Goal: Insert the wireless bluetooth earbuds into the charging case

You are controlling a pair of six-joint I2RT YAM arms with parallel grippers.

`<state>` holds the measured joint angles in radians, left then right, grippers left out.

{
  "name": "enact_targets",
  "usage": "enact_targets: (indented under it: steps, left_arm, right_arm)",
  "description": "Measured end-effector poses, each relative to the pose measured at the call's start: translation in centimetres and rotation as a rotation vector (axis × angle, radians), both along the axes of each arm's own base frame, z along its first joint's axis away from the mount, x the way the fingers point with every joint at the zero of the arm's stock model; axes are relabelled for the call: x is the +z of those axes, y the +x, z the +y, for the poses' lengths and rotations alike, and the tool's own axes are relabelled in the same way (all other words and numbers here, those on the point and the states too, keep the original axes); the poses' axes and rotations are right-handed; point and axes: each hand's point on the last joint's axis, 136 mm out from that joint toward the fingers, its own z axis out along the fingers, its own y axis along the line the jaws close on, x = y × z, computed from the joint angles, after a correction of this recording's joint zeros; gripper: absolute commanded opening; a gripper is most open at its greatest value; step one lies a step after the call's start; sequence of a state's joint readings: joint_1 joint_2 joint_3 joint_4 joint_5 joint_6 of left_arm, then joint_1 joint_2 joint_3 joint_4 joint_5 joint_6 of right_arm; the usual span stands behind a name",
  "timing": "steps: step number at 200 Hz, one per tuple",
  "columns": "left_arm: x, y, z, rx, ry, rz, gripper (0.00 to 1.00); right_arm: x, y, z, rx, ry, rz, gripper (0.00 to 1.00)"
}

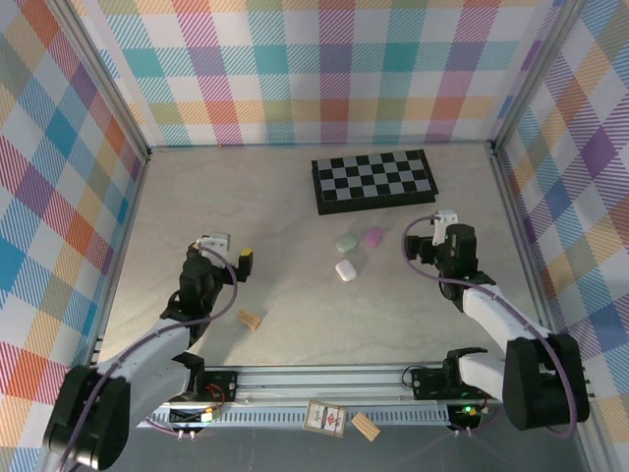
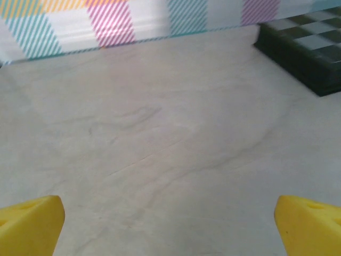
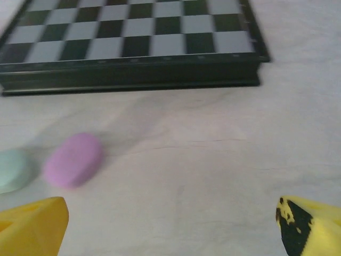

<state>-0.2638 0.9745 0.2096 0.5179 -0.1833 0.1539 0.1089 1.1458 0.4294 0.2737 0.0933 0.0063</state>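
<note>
So both arms are empty-handed right now. The right gripper (image 3: 170, 229) has its yellow fingers (image 3: 32, 226) spread wide with only bare table (image 1: 295, 206) between them, and same deal for the left gripper (image 1: 229, 250). In the overhead view the three pebble cases sit as a little cluster a touch right of the table's middle: the purple case (image 1: 374, 236) is at about 9 o'clock from the right gripper, the pale green case (image 1: 347, 242) is just beside it on its 9 o'clock side, and the white case (image 1: 345, 270) is at 6 o'clock from the green one. The chessboard (image 1: 373, 180) is at 12 o'clock from all of them. All the lids look shut to me, and I can't tell whether any buds are inside. My guess is the step is drawing both arms back to rest. If a case did need picking up, I'd go for the purple one, since it's nearest. Come down square over it and pinch low on the base, so the lid stays free to open. Those pebbles look smooth and rounded, so an off-centre squeeze will probably squirt it sideways into the green one. The left arm can stay out of it, near the wooden block (image 1: 251, 319) at its 5 o'clock.
</note>
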Motion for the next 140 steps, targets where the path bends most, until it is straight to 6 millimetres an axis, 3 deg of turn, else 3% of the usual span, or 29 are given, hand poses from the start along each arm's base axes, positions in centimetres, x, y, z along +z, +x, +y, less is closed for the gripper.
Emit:
enact_targets:
  steps: [44,83,103,140]
  left_arm:
    - [-3.8,2.3,3.0,0.099,-0.043,0.075,1.0]
    - [-4.5,5.3,3.4,0.111,-0.086,0.081,1.0]
    - [-5.3,7.0,3.4,0.115,-0.097,0.091,1.0]
    - [-5.3,7.9,3.8,0.128,-0.116,0.102,1.0]
  right_arm:
    - [-2.8,2.8,-1.5,-0.026,0.027,-0.026,0.99]
    - [-4.9,4.0,-1.6,-0.01,0.05,-0.031,0.99]
    - [-4.7,4.1,-1.6,-0.004,0.058,-0.042,0.99]
    - [-4.0,4.5,-1.5,0.006,0.064,-0.073,0.99]
